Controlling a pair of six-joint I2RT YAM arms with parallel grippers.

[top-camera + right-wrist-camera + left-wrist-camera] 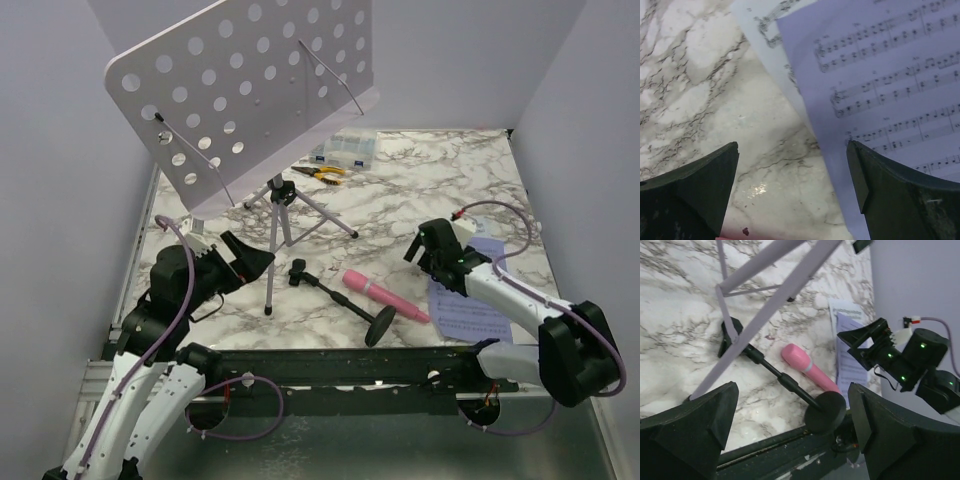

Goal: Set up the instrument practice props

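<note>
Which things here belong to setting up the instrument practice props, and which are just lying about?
Job: lilac music stand, pink toy microphone, black microphone stand, lavender sheet-music page, white sheet-music page.
Lying about: clear compartment box, yellow-handled pliers.

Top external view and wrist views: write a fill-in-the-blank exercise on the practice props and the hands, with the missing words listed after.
The toy microphone lying on the marble table is ____ in colour.
The lavender page lies on top of a ____ page.
The perforated plate stands on a tripod with ____ legs.
The left hand and the right hand both stand ____, holding nothing.
Missing words: pink; white; three; open.
</note>
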